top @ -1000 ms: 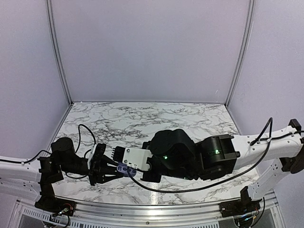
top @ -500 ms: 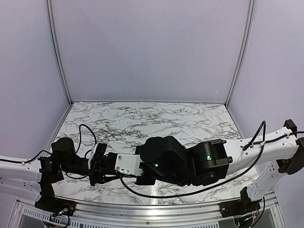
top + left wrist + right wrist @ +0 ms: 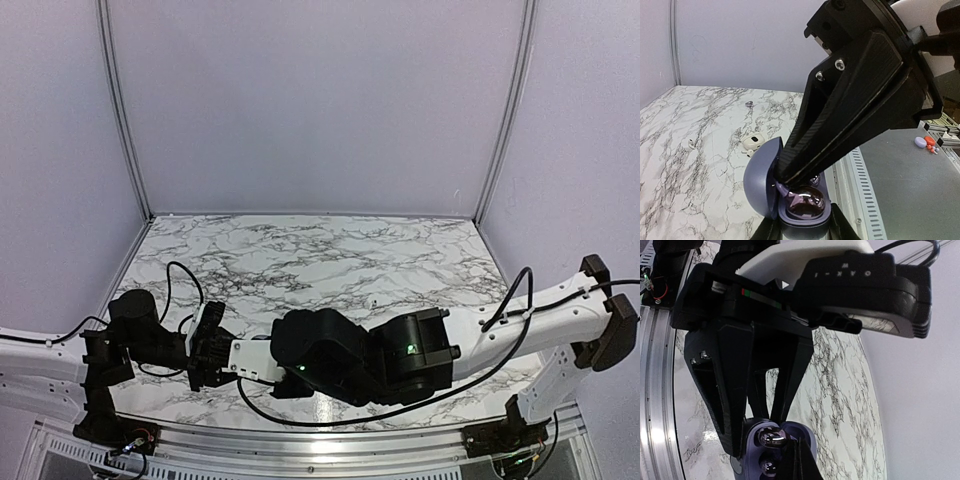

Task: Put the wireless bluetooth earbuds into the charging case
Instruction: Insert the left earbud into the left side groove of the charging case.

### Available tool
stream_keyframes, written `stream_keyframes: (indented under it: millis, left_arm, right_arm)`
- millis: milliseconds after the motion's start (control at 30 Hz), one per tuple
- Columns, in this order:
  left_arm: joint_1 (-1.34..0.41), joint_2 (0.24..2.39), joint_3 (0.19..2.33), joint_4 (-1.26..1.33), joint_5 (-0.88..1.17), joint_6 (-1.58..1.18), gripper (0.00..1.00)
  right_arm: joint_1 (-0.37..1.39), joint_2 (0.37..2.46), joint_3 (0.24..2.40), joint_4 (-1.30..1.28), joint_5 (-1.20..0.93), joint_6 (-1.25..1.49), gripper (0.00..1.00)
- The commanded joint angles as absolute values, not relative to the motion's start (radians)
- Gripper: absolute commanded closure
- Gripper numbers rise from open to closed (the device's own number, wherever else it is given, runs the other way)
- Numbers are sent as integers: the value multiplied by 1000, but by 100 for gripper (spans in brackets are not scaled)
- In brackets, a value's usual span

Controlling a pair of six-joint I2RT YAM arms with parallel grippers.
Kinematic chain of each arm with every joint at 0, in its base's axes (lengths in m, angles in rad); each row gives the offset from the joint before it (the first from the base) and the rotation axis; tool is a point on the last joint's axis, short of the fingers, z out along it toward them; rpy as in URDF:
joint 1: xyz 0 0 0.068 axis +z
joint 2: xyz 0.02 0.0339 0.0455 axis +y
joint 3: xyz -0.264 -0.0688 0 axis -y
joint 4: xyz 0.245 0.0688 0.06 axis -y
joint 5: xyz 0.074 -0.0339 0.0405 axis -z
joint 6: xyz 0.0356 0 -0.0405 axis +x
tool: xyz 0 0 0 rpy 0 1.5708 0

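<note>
My left gripper [image 3: 802, 227] is shut on the base of the lavender charging case [image 3: 757, 180], which is held up above the table's near edge with its lid swung open to the left. A glossy dark-purple earbud [image 3: 807, 201] lies in the near well, and a second shiny earbud [image 3: 815, 180] sits behind it. My right gripper [image 3: 797, 456] is shut, its tips reaching down into the open case beside the first earbud [image 3: 771, 439]. In the top view the right gripper [image 3: 222, 360] overlaps the left gripper [image 3: 208, 352] and hides the case.
A small white case-like thing [image 3: 754, 141] with a white bud [image 3: 747, 153] lies on the marble just beyond the case. Another pale bud [image 3: 690, 144] and a small dark bit [image 3: 748, 104] lie farther out. The metal edge rail [image 3: 860, 175] runs on the right.
The right arm has swung left and stretched out until its gripper sits over the case held by the left gripper. The left arm has not moved.
</note>
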State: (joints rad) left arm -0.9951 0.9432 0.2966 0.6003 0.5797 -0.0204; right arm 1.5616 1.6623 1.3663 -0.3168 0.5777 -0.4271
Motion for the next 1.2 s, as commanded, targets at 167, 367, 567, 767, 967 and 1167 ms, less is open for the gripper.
stream_keyframes:
  millis: [167,367,567,767,967,1167]
  left_arm:
    - [-999,930,310,647,582,-31,99]
    - [-999,922,308,648,577,-31,98]
    - [-999,906,302,650,571,-34,98]
    - [-999,905,304,649,574,-32,98]
    - [-999,917,313,649,585,-31,98]
    - [-999,903,310,650,581,-35,98]
  right_arm:
    - [1577,1672,1397,-273,660,-444,100]
    - [1594,1666,1381,-264,629,-463,100]
    - [1608,1683,1371,-277,650,-483,100]
    - [1608,1698,1372,-270,715,-481,100]
    - [1607,1711,1390,-251,751,-482,100]
    - [1606,1722,1395,-225,783,-498,100]
